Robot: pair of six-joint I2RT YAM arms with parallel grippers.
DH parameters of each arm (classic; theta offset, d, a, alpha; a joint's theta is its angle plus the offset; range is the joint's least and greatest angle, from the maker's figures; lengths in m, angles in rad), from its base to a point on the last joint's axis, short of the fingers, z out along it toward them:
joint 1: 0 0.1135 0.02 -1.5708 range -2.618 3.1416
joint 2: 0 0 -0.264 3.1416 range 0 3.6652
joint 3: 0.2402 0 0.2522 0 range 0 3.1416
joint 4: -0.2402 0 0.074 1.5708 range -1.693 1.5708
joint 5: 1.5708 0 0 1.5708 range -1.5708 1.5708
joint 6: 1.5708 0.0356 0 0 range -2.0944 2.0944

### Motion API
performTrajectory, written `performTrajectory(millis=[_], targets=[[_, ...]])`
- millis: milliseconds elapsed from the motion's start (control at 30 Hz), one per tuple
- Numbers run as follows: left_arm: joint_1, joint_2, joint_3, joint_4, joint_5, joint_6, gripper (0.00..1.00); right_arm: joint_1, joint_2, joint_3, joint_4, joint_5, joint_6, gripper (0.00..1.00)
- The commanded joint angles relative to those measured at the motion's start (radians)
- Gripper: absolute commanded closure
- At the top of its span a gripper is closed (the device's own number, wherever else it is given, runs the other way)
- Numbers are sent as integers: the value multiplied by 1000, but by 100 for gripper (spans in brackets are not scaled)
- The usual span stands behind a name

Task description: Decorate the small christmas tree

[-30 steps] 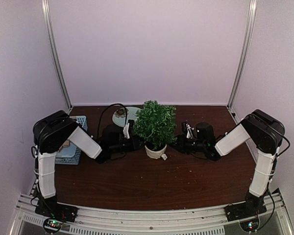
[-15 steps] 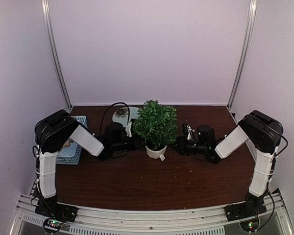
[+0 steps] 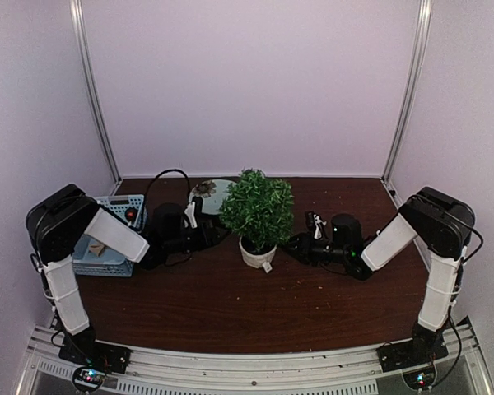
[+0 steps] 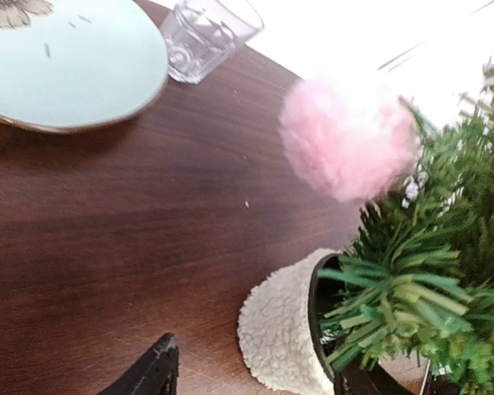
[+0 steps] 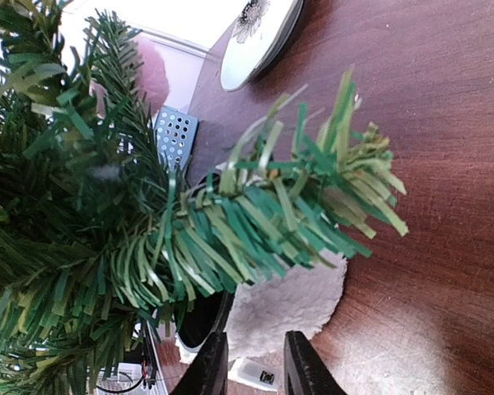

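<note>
The small christmas tree (image 3: 259, 207) stands mid-table in its fuzzy off-white pot (image 3: 254, 252). In the left wrist view a pink pom-pom (image 4: 348, 137) sits on the tree's (image 4: 445, 271) outer branches, above the pot (image 4: 284, 329). My left gripper (image 3: 216, 234) is open and empty just left of the pot, its fingers (image 4: 152, 374) wide apart (image 4: 259, 385). My right gripper (image 3: 290, 244) is at the pot's right side. In the right wrist view its fingers (image 5: 305, 366) stand a little apart, empty, just short of the pot, under the tree's branches (image 5: 230, 222).
A pale plate (image 3: 215, 194) lies behind the tree on the left, with a clear glass cup (image 4: 206, 33) beside it. A blue basket (image 3: 107, 239) with small items stands at the far left. A white tag (image 5: 257, 374) lies by the pot.
My left arm has drawn back to the left, away from the tree. The tree and pot have shifted slightly left, and my right gripper has stayed with them.
</note>
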Motion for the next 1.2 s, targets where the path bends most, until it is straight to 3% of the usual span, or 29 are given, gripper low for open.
performTrajectory(millis=[0, 133, 333, 433, 567, 700, 900, 1167], targets=[[31, -101, -25, -85, -36, 33, 36, 7, -22, -10, 11, 13, -9, 76], [81, -326, -125, -207, -149, 49, 37, 0, -55, -27, -15, 26, -31, 75], [210, -727, -97, -881, -498, 143, 37, -36, -187, -40, -200, 68, -150, 75], [331, -815, -59, -1016, -530, 194, 35, -56, -274, -36, -351, 108, -252, 74], [498, -762, 23, -1141, -513, 248, 34, -65, -384, -4, -545, 157, -385, 72], [586, -629, 95, -1181, -499, 254, 35, -66, -495, 42, -720, 213, -489, 71], [618, -432, 175, -1209, -569, 293, 36, -69, -625, 68, -873, 287, -592, 66], [652, -326, 148, -1190, -690, 293, 43, -69, -680, 87, -924, 283, -615, 65]])
